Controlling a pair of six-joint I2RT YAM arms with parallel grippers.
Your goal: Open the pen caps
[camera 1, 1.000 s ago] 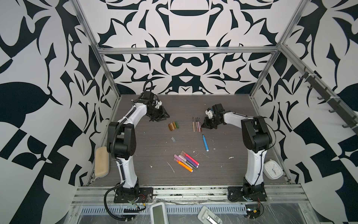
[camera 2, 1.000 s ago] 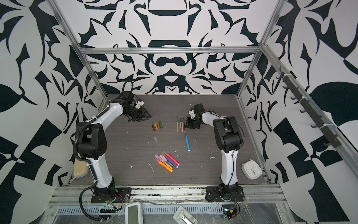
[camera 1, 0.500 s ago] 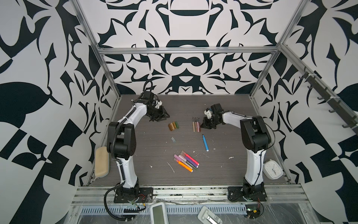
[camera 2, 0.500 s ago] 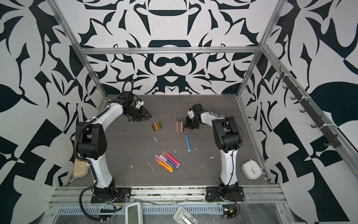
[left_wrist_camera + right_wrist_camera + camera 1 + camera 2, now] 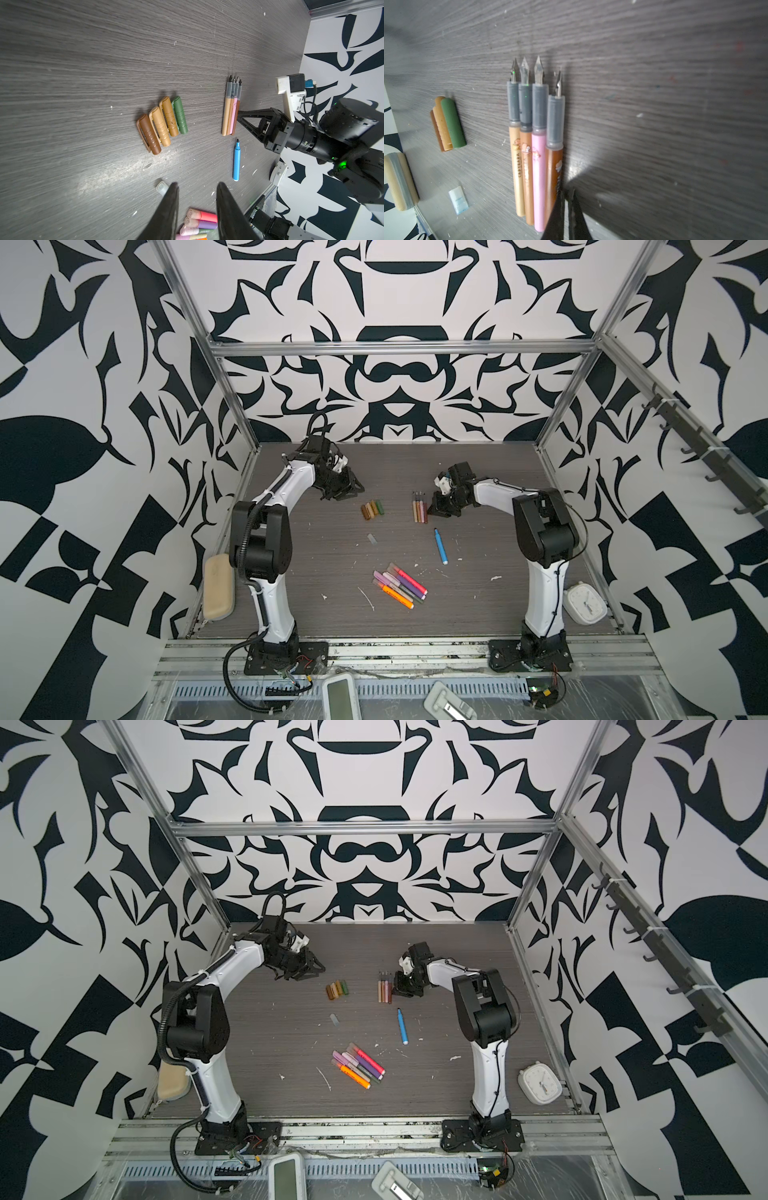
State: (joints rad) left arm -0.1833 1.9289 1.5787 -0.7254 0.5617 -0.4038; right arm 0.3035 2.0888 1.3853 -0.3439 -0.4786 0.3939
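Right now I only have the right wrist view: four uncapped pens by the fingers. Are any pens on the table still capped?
Observer: Yes. A bunch of capped markers lies near the front of the table.
Operator: Is the left gripper holding anything?
Observer: No. The left gripper is open and empty, at the back left.
Operator: Any other bare pen?
Observer: A blue pen lies alone, tip bare, between the four pens and the markers.
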